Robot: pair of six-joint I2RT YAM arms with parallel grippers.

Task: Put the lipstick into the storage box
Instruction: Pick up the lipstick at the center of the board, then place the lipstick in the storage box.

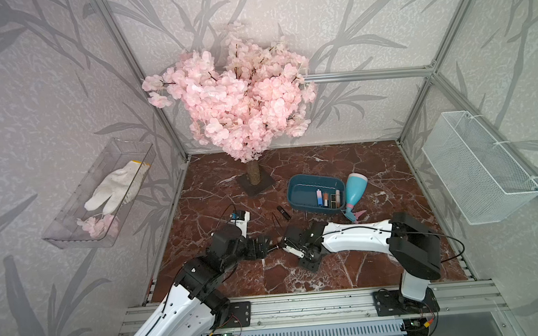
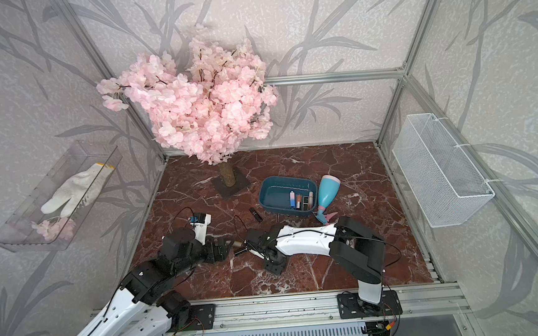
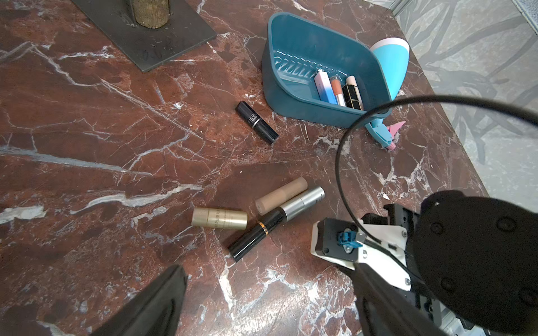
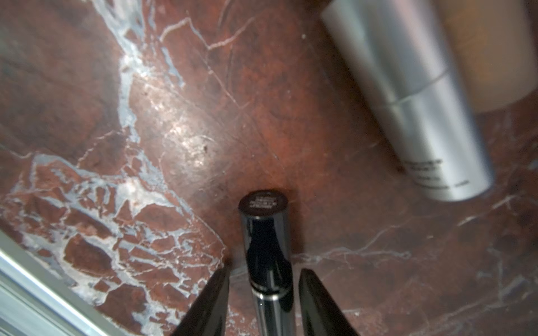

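Nearest the left, the left gripper [image 1: 266, 246] hangs well above the marble table [image 1: 381, 264], spread wide and holding nothing. Just to its right lies a small cluster: a gold lipstick [image 3: 219, 221], then the black lipstick [image 4: 263, 232], with a silver tube [image 4: 407, 101] and a beige tube [image 3: 281, 197] close beside it. The right gripper [image 4: 264, 270] straddles the black lipstick. Its fingers [image 4: 308, 291] stand narrowly parted on either side, and a sliver of table shows along each flank, so by the right wrist view nothing is clamped yet. The step in hand looks like the grasp. The tube is round and glossy, so the pads should meet its barrel squarely across the width, or it may roll or squirt out toward the silver tube. A straight lift should come before any sideways travel. Farther back and to the right a short black lipstick [image 1: 283, 212] lies alone on the likely path. Beyond it, well apart from the cluster, stands the storage box [image 1: 305, 190], with several lipsticks [image 1: 326, 198] already at its right end. Carrying high enough to clear the box's near wall and releasing low over the bare left floor should keep the lipstick from bouncing. A blue spray bottle [image 1: 355, 192] lies against the box's right side.
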